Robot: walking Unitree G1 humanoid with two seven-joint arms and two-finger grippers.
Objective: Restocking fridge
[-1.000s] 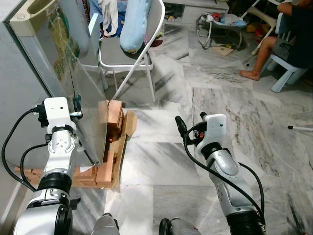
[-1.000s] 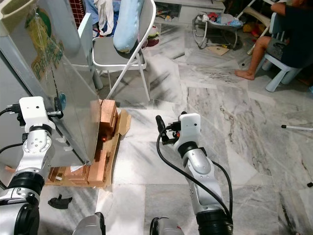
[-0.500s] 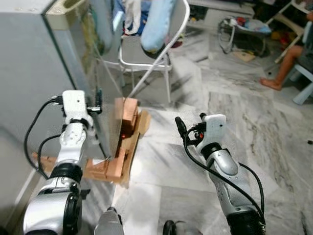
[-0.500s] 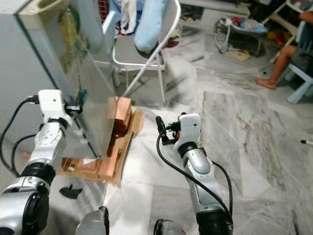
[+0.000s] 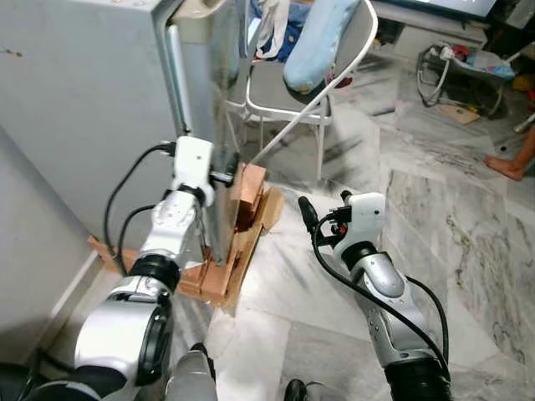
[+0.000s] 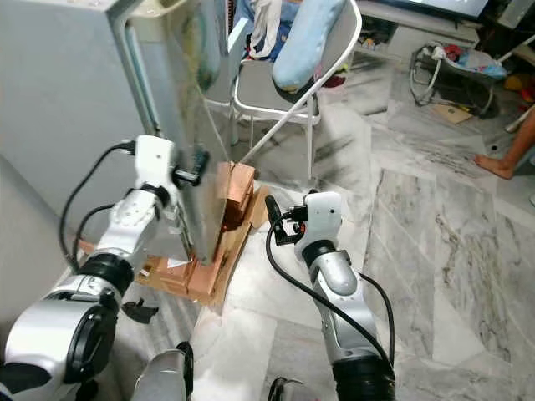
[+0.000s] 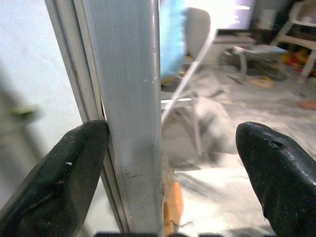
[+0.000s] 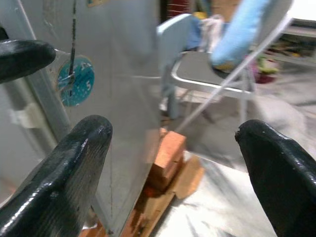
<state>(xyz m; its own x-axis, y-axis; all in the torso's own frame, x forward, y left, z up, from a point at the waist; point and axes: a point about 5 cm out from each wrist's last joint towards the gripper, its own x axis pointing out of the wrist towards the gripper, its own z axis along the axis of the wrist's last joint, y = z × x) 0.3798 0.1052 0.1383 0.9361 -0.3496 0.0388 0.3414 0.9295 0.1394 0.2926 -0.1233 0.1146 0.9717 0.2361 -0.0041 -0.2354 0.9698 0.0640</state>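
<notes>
You are standing on a grey-veined marble floor (image 5: 468, 217) with the fridge (image 5: 92, 109) at your 10 o'clock, raised on a stack of wood blocks (image 5: 238, 225). Its door (image 6: 180, 125) is shut, edge toward you. Your left hand (image 7: 163, 163) is at that door edge (image 7: 126, 113), spread: one finger (image 7: 54, 182) touches the seal side, the other (image 7: 279, 173) stands well apart in open air. Your right hand (image 8: 173, 168) hangs above the floor at 1 o'clock, spread too, empty, pointing at the door and blocks.

A folding chair (image 5: 288, 92) stands at 12 o'clock behind the fridge, a pale blue cushion (image 5: 318, 42) leaning on its back. A person's bare foot (image 5: 506, 165) rests on the floor at 2 o'clock; the rest of that person is cut off. Clutter along the far wall is blurred. You cannot see inside the fridge; the door hides it. A round teal tag (image 8: 76, 81) sits on the door, a 5 readable on it.
</notes>
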